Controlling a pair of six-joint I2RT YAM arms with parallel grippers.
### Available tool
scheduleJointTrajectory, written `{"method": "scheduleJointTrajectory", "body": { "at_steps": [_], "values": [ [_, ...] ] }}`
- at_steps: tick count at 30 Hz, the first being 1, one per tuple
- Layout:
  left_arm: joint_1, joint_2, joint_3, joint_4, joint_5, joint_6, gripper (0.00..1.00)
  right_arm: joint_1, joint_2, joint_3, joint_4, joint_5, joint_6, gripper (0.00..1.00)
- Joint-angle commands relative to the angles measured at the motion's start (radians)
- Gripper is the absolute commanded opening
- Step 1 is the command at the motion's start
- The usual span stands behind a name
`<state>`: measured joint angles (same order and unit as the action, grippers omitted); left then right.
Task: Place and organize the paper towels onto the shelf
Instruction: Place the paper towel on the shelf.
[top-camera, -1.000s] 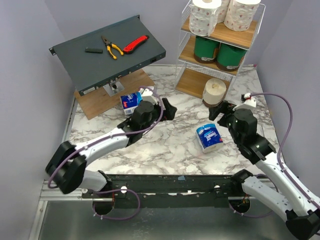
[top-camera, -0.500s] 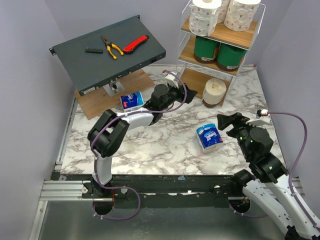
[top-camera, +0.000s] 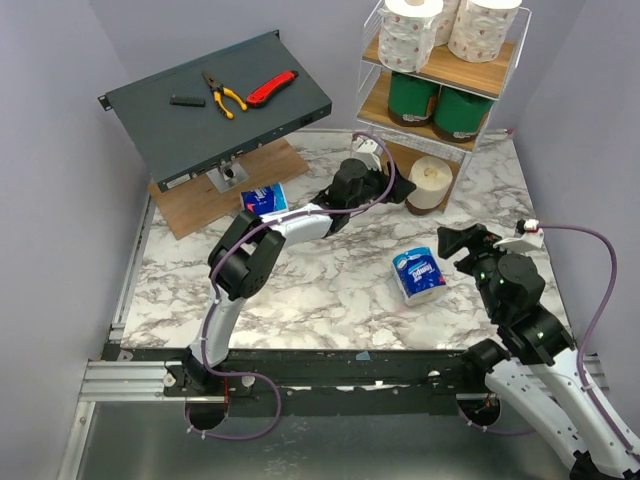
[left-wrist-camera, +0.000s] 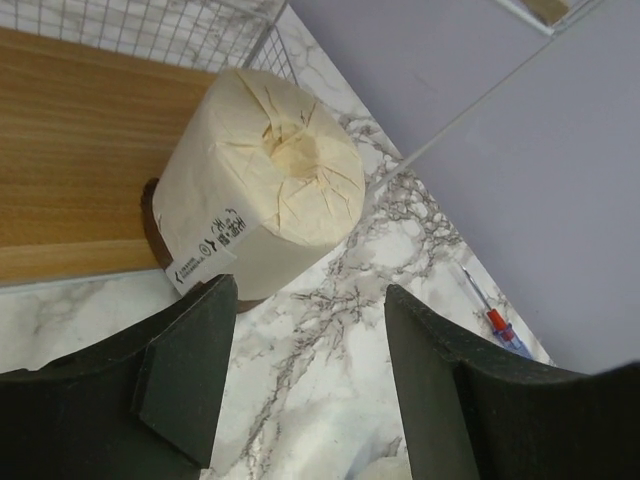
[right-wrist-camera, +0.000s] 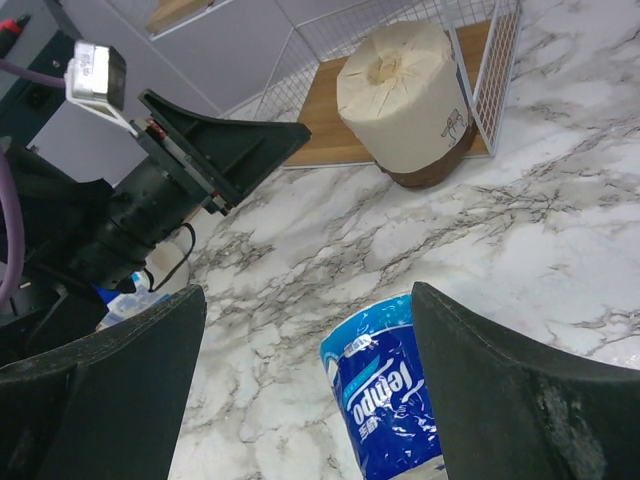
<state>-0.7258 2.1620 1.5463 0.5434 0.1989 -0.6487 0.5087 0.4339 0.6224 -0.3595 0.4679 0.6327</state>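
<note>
The plain cream roll (top-camera: 430, 182) is pictured upright at the front edge of the shelf's (top-camera: 442, 70) lowest board, with the left pincer (left-wrist-camera: 310, 290) held open just short of it, not touching. The right pincer (right-wrist-camera: 300, 300), likewise spread open and empty, is seen farther out from the shelf, where a blue-and-white pack (top-camera: 418, 275) lies on the marble desk (top-camera: 330, 290). Green-wrapped rolls (top-camera: 412, 98) are shown on the shelf's middle board and printed white rolls (top-camera: 412, 35) on its top.

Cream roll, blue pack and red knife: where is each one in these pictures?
cream roll (left-wrist-camera: 290, 165), left wrist view, on its folded paper top.
blue pack (right-wrist-camera: 385, 400), right wrist view, on its printed wrapper.
red knife (top-camera: 271, 89), top external view, on its red handle.
</note>
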Motion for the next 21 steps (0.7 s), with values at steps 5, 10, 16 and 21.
{"method": "scheduleJointTrajectory", "body": {
  "at_steps": [5, 10, 16, 21],
  "values": [
    [-0.008, 0.045, 0.001, -0.088, -0.062, -0.152, 0.55, -0.002, 0.014, -0.007, 0.015, 0.036, 0.016, 0.86],
    [-0.007, 0.046, 0.008, -0.119, -0.083, -0.204, 0.48, -0.003, 0.016, -0.017, 0.026, 0.040, 0.019, 0.86],
    [-0.012, 0.112, 0.170, -0.308, -0.067, -0.249, 0.43, -0.003, 0.020, -0.008, 0.034, 0.050, 0.013, 0.86],
    [-0.016, 0.140, 0.213, -0.326, -0.055, -0.291, 0.40, -0.003, 0.020, 0.003, 0.036, 0.056, 0.000, 0.86]
  ]
}}
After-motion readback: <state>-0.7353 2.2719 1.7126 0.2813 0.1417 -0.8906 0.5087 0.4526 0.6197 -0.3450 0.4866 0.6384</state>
